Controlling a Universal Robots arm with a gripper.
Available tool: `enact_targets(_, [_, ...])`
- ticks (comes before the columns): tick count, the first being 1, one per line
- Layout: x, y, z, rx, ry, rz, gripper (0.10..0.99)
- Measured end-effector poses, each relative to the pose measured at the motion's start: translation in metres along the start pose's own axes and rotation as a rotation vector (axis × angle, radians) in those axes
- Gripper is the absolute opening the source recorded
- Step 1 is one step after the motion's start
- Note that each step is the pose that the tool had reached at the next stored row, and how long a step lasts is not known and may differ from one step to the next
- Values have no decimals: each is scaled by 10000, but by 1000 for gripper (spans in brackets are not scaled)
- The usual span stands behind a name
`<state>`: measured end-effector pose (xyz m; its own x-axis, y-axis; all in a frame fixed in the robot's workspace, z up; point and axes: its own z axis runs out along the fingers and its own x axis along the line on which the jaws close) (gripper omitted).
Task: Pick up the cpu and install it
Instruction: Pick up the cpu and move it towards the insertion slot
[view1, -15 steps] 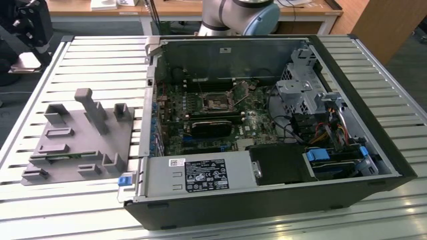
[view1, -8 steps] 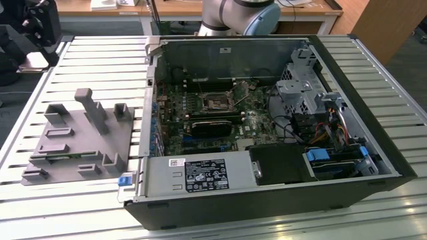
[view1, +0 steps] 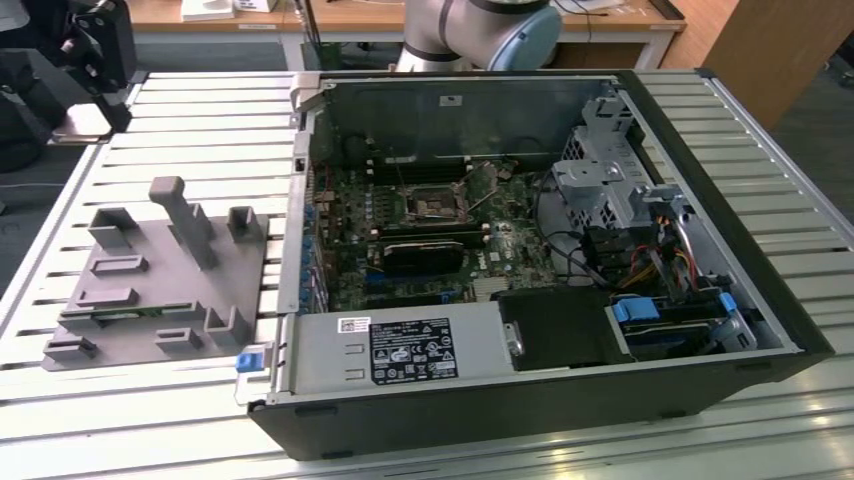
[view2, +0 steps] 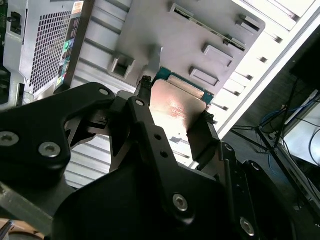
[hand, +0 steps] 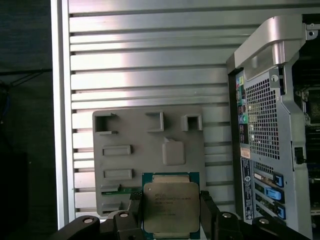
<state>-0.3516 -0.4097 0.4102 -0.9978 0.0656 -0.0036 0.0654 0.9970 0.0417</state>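
On the slatted table (view1: 160, 420) the open computer case (view1: 534, 420) is the largest item. It lies on its side with the motherboard exposed, and the empty socket (view1: 434, 205) sits near the board's middle. The grey fixture plate (view1: 147, 290) lies just beside the case, toward the exterior view's left and well apart from the socket.

In both wrist views I see the gripper (hand: 171, 214) with that plate in the background. Its fingers (hand: 207, 212) are closed on the cpu (hand: 171, 206), one pad on each of two opposite edges, so the chip lies directly between them. I judge it lifted clear of the plate, since it looks far larger than the plate's pockets. The clamp crosses its shorter span, with its longer side parallel to the fingers.

The cpu is flat, with a dull silver lid and a thin green rim. Its lid shines in the second wrist view (view2: 175, 107).
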Motion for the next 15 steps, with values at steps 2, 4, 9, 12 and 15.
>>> enact_targets(2, [-24, 3, 1, -1, -1, 1, 541])
enact_targets(4, [-48, 5, 0, 0, 0, 1, 541])
enact_targets(9, [-121, 11, 1, 0, 0, 1, 541])
enact_targets(12, [-219, 18, 2, -1, 0, 1, 541])
enact_targets(15, [-314, 25, 2, -1, 0, 1, 541])
